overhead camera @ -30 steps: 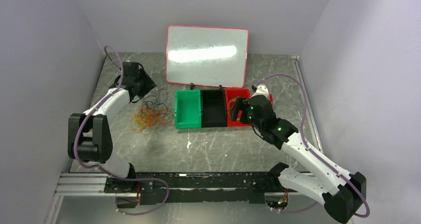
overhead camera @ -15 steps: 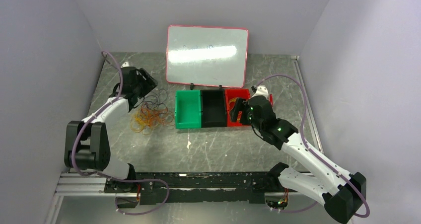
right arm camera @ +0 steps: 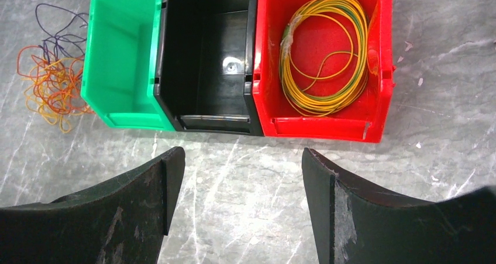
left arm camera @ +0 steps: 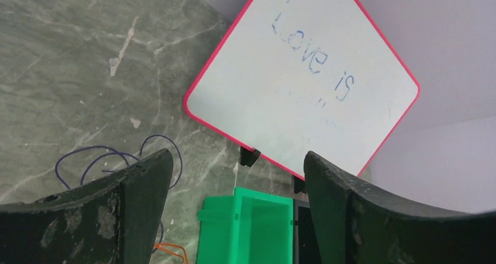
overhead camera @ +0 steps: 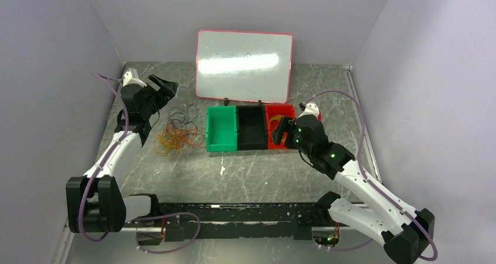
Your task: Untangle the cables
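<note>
Orange, yellow, dark cables [overhead camera: 177, 132] tangled left of green bin [overhead camera: 221, 129].
Left gripper [overhead camera: 164, 86] beyond them, near whiteboard [overhead camera: 244, 65]; right gripper [overhead camera: 281, 133] at red bin [overhead camera: 276, 110].

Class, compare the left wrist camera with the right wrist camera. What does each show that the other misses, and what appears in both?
Only the left wrist view shows the whiteboard, with "Love is" written on it. Only the right wrist view shows the red bin, which holds a coiled yellow-green cable, and the inside of the black bin, which looks empty. Both show the green bin, part of the loose tangle of cables beside it on the marbled table, and that arm's own open, empty claw: the left claw and the right claw.
</note>
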{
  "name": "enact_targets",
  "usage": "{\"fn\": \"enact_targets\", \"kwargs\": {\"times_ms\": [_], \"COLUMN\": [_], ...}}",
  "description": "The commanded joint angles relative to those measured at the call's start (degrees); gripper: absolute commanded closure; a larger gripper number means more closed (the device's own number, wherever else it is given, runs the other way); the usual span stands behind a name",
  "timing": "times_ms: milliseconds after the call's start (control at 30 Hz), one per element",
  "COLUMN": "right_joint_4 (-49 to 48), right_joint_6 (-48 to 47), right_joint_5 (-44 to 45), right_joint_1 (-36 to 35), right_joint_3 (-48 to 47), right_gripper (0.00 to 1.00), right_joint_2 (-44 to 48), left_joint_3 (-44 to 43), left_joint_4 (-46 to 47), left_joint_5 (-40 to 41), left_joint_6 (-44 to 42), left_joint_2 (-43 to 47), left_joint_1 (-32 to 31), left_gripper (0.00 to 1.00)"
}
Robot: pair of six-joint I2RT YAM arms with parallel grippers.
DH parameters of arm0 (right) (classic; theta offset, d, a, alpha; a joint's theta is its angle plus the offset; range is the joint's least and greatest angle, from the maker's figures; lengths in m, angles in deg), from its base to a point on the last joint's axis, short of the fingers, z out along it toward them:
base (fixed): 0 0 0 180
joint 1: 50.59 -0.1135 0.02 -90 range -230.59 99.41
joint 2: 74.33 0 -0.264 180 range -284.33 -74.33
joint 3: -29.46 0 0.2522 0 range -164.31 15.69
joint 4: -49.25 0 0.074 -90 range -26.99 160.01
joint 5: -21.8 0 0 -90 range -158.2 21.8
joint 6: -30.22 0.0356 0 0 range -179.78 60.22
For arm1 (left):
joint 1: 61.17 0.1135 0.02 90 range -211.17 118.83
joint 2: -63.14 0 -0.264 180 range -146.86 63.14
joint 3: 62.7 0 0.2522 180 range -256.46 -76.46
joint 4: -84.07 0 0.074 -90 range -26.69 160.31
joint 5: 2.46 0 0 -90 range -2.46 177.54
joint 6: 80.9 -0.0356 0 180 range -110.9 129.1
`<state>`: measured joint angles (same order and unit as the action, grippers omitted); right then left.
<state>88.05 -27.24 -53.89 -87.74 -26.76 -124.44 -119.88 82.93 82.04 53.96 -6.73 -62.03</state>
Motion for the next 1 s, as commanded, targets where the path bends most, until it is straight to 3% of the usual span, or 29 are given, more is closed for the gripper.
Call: {"fn": "enact_targets", "kwargs": {"times_ms": [0, 167, 467, 633, 767, 967], "right_joint_4": [1.16, 1.81, 1.77, 1.83, 1.88, 2.59], "right_joint_6": [0.78, 1.20, 1.40, 1.31, 1.56, 1.59], "right_joint_5": [-0.53, -0.24, -0.42, -0.58, -0.65, -0.37], "right_joint_1": [-0.14, -0.14, -0.17, -0.12, -0.13, -0.14], "right_joint_3": [0.91, 1.40, 1.81, 1.42, 1.74, 2.09], "right_gripper": [0.23, 0.23, 0.23, 0.23, 0.23, 0.23], "right_joint_2": [1.62, 2.57, 2.77, 2.37, 2.83, 3.33], "left_joint_3": [-0.24, 1.20, 2.38, 7.22, 6.33, 5.82], "left_joint_4": [4.96, 8.34, 7.35, 14.58, 11.83, 9.57], "left_joint_5": [-9.49, -13.02, -11.43, -12.33, -12.10, -10.22], "left_joint_6": [0.07, 0.77, 1.70, 4.03, 4.31, 4.70], "left_joint_2": [-0.47, -0.50, -2.41, -3.68, -6.99, -10.16], "left_joint_1": [1.62, 1.90, 2.06, 2.53, 2.71, 2.71], "left_gripper": [0.13, 0.14, 0.16, 0.19, 0.26, 0.26]}}
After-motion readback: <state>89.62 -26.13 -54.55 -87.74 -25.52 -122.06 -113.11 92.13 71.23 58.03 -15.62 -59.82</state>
